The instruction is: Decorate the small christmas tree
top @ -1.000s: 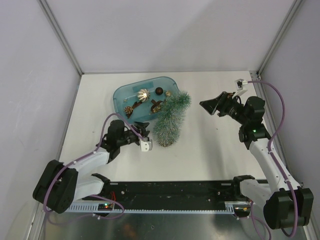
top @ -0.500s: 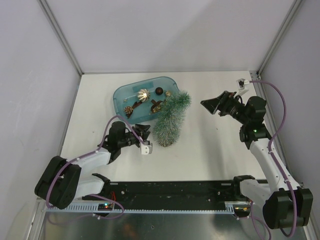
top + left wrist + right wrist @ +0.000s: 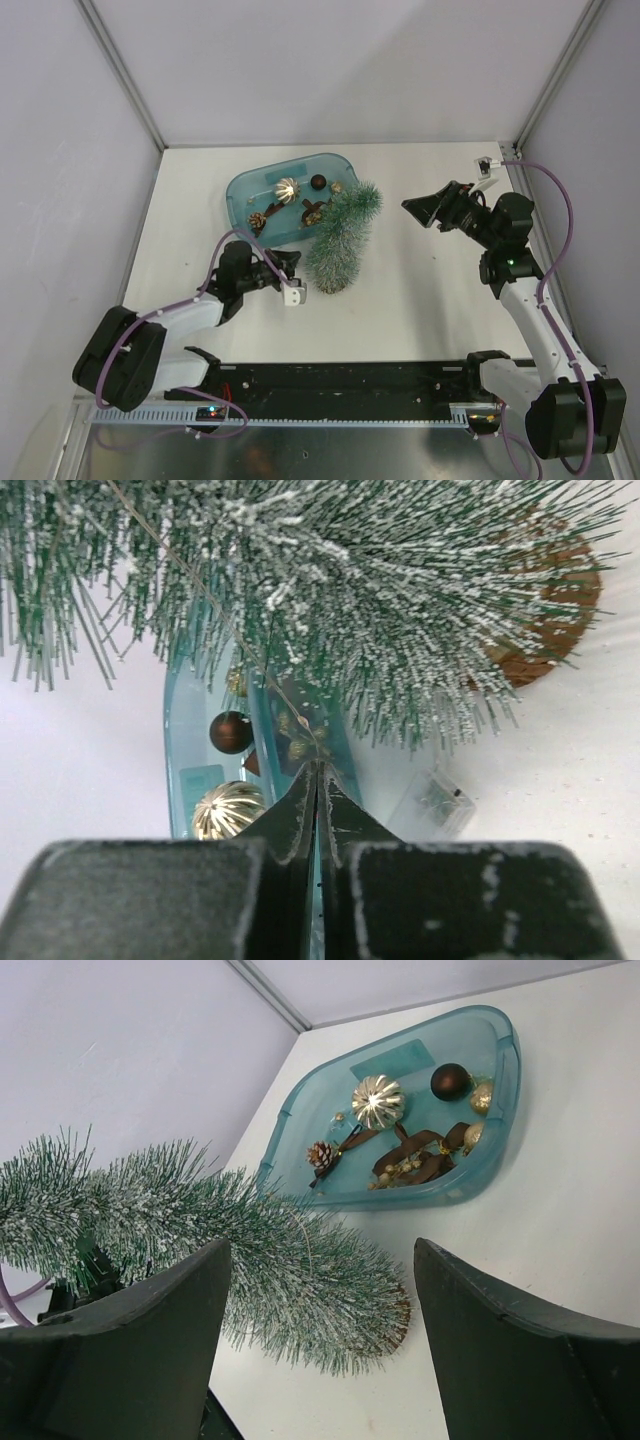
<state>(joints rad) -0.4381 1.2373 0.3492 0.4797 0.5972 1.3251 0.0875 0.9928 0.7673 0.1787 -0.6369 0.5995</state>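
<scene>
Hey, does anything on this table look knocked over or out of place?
No. The small christmas tree is standing on its wood base on the table beside the blue tub. Its trunk looks bent rather than straight. Nothing looks spilled or broken.

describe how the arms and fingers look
The left arm and right arm have white links, black joints and looping purple cables. The left gripper has narrow black fingers and a scuffed body; the right gripper has broad dark ones. A green light glows on the right arm.
</scene>
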